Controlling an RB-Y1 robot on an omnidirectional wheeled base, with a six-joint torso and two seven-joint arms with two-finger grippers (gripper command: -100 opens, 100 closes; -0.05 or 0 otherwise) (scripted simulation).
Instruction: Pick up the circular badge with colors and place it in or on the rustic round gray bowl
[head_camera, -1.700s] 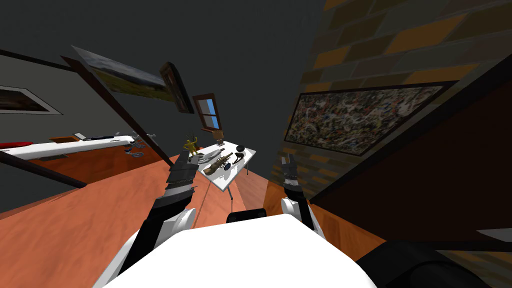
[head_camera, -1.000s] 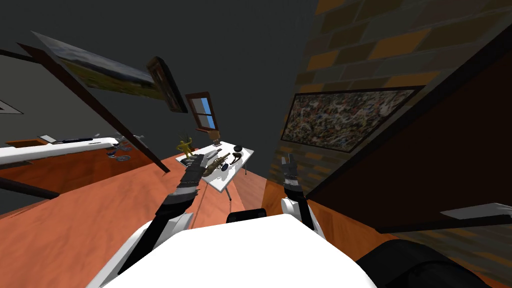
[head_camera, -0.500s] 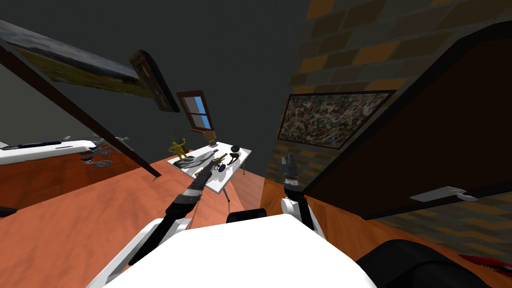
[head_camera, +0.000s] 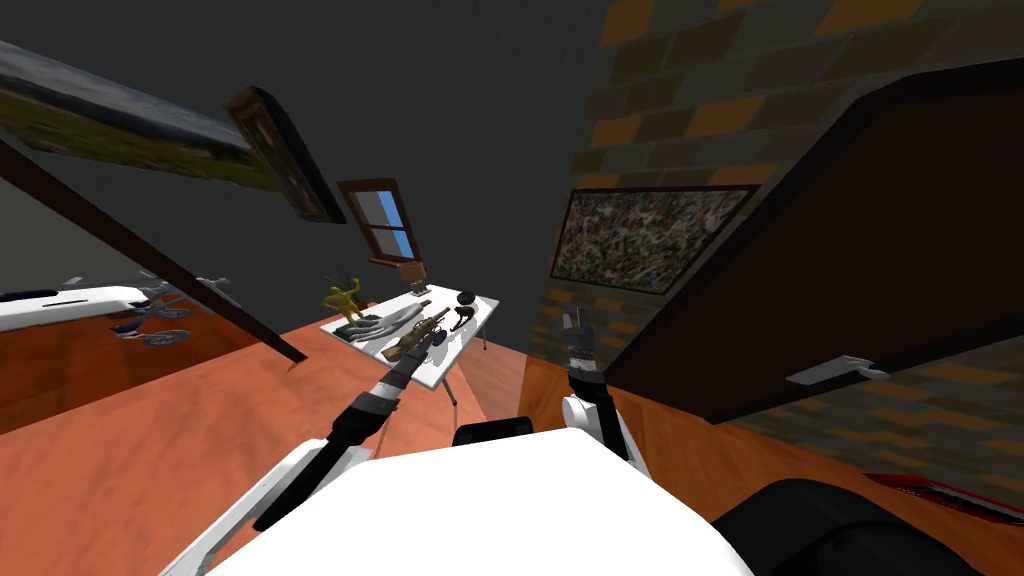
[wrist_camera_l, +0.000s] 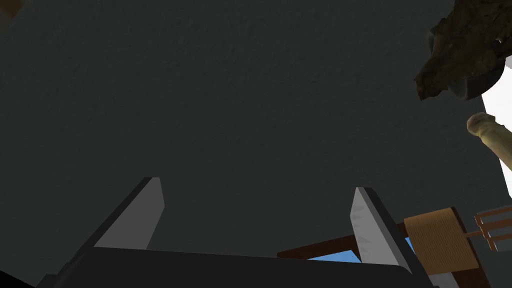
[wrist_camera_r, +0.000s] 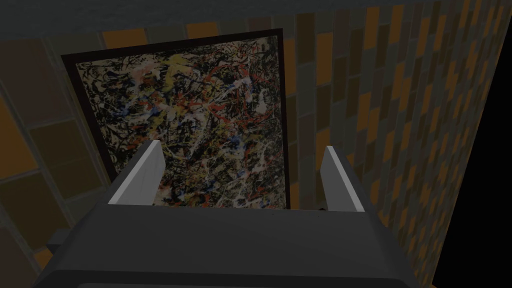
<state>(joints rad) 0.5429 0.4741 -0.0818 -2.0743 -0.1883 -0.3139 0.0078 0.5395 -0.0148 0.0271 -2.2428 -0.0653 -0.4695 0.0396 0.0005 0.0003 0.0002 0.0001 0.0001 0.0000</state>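
Robot's left gripper (wrist_camera_l: 257, 184), fingers spread wide and empty, reaches over a cluttered white table (head_camera: 455, 350); right gripper (wrist_camera_r: 242, 145) likewise spread.

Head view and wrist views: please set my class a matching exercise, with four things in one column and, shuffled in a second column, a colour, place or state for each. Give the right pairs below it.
Column one
1. left gripper
2. right gripper
3. small figure
4. table

Column two
A. white
B. yellow
C. open, held up short of the table
D. open, out over the table

Pairs: 1-D, 2-C, 3-B, 4-A
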